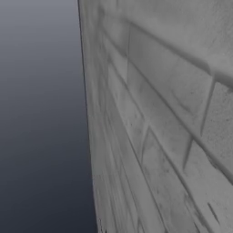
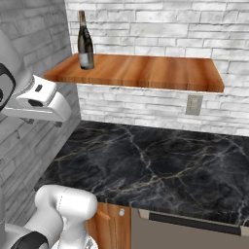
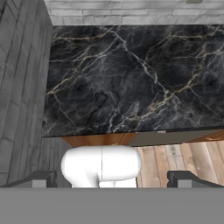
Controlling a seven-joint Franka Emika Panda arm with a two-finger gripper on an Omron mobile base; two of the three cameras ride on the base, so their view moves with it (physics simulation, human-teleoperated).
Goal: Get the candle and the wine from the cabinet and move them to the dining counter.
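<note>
Dark glass wine bottle [image 2: 85, 41], gold-tan foil neck, pale label, text unreadable, upright at left end of orange-brown wooden slab shelf [image 2: 146, 72]. Gripper [image 3: 112, 180] fingers spread wide, empty, above black veined marble counter [image 3: 131, 74].

wine [image 2: 85, 41] on cabinet [image 2: 146, 72] left end, counter [image 2: 155, 165] below

Count taken. One wine [image 2: 85, 41] bottle, standing at the far left end of the cabinet [image 2: 146, 72] shelf. One such wooden shelf on the brick wall. One wall outlet [image 2: 194, 104] below the shelf's right part. One black marble desk [image 2: 155, 165] beneath. One round knob [image 2: 121, 212] on the wood front under the desk's near edge.
</note>
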